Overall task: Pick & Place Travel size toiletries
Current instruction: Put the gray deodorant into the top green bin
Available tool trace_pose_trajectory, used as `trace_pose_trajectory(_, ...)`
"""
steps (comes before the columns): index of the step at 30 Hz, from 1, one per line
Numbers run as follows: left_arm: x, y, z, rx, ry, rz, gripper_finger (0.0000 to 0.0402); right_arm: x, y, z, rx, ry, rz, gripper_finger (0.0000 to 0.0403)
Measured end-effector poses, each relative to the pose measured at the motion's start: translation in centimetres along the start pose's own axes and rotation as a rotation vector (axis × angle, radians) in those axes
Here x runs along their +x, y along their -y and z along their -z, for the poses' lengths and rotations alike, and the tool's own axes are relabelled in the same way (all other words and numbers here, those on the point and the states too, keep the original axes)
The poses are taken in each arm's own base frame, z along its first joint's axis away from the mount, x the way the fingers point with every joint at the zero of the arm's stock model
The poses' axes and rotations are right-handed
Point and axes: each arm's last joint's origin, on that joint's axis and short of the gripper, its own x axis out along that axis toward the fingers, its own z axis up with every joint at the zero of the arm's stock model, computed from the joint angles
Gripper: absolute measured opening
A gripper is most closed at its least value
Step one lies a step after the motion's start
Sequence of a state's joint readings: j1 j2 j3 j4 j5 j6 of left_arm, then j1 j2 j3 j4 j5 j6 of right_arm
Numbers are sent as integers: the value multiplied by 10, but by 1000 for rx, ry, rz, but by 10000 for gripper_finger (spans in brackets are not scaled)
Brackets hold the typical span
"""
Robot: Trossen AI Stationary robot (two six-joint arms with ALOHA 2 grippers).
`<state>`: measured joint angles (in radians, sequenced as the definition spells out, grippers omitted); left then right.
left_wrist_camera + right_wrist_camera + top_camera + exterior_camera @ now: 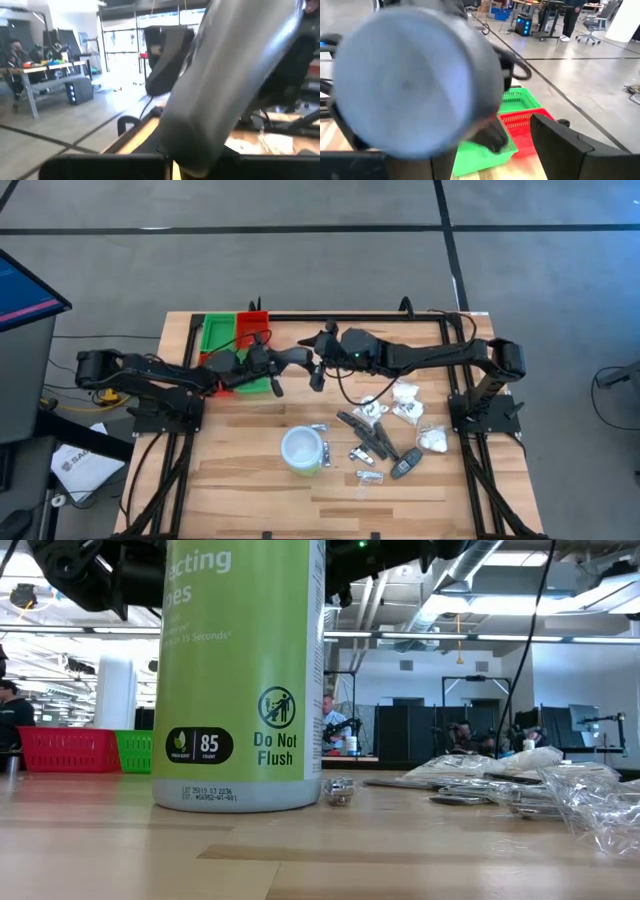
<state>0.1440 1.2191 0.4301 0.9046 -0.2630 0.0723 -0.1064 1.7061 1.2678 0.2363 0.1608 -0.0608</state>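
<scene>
We see the table (240,490) from above with both arms reaching toward its far middle. The red and green tray (222,332) sits at the far left corner — we judge it the drop place, while the left gripper (272,383) hangs in the air to its right. Its fingers are fully closed; they pinch a dark grey rounded item. The right gripper (316,370) hovers just beside it with fingers wide apart and the end of that item showing between or just in front of them, perhaps for a handover. The white tub (303,450) with its green side stands upright near the front, apart from the work. The travel size toiletries (385,435) — dark sticks, white packets, clear sachets — lie heaped on the right half, within the right arm's reach.
</scene>
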Motion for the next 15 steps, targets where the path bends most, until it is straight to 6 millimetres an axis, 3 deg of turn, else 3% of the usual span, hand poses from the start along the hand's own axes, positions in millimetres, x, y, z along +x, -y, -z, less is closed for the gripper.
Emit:
trace_pose_trajectory(5, -4, -1, -8, -8, 34, 9, 4, 0, 1, -1, 6, 6, 3, 230)
trace_pose_trajectory(15, -3, -1, -1, 8, -22, 17, 6, 0, 0, -3, 3, 29, -1, 211)
